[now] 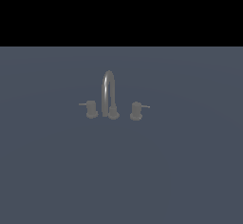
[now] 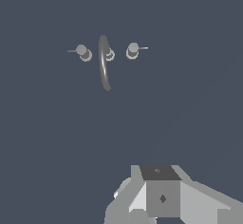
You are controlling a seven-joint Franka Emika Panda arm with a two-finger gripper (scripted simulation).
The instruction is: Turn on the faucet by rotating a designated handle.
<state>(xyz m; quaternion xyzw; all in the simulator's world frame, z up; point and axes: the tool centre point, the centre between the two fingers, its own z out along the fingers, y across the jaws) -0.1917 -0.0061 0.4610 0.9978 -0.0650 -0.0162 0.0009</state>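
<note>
The faucet [image 1: 108, 91] is a small dull-grey set standing on a flat blue-grey surface, with a tall thin arched spout. The designated handle [image 1: 136, 110] is the short knob at the exterior view's right, and its thin lever points to that view's right. It also shows in the wrist view [image 2: 132, 50], seen from above, beside the spout [image 2: 103, 62]. My gripper is not in the exterior view. In the wrist view only grey parts of my gripper [image 2: 161, 198] show at the picture's edge, far from the faucet. I cannot tell how its jaws stand.
The twin knob [image 1: 91, 109] with its lever pointing to the exterior view's left stands on the other side of the spout's round base [image 1: 113, 114]. The blue-grey surface [image 1: 121, 180] stretches around the faucet.
</note>
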